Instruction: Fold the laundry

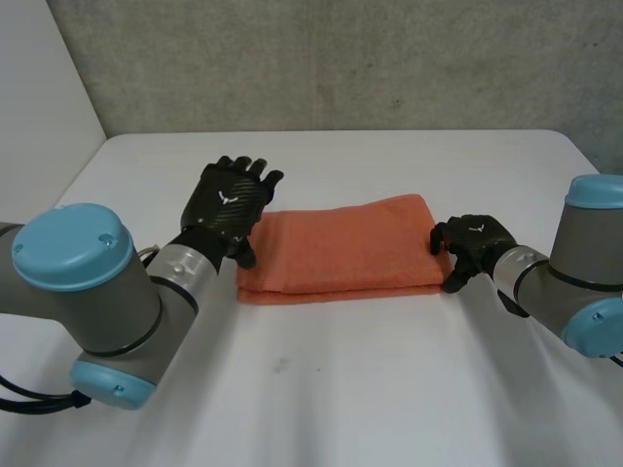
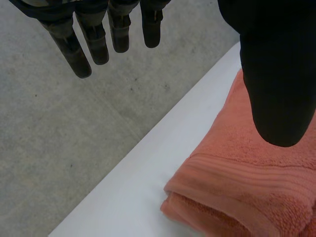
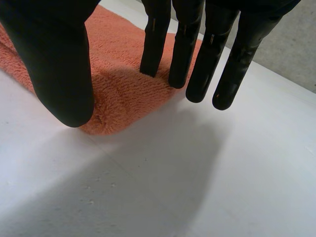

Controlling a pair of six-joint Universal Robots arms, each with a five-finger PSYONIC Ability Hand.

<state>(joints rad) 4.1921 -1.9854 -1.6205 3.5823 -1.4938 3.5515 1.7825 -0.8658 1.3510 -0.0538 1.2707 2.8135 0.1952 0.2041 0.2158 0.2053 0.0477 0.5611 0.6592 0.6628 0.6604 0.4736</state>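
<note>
The orange towel (image 1: 336, 248) lay mid-worktop (image 1: 321, 389), already folded into a long layered strip. I'd call that roughly halfway, probably one crosswise fold left. The left hand (image 1: 226, 204) hovered over its left end, fingers straight, holding nothing. The right hand (image 1: 475, 243) sat at the right end, fingers (image 3: 183, 54) partly curled, thumb apart, not pinching.

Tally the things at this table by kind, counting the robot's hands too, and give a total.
Folded orange towel: 1
Black robot hands: 2 (left hand, right hand)
White table: 1
Total: 4
</note>
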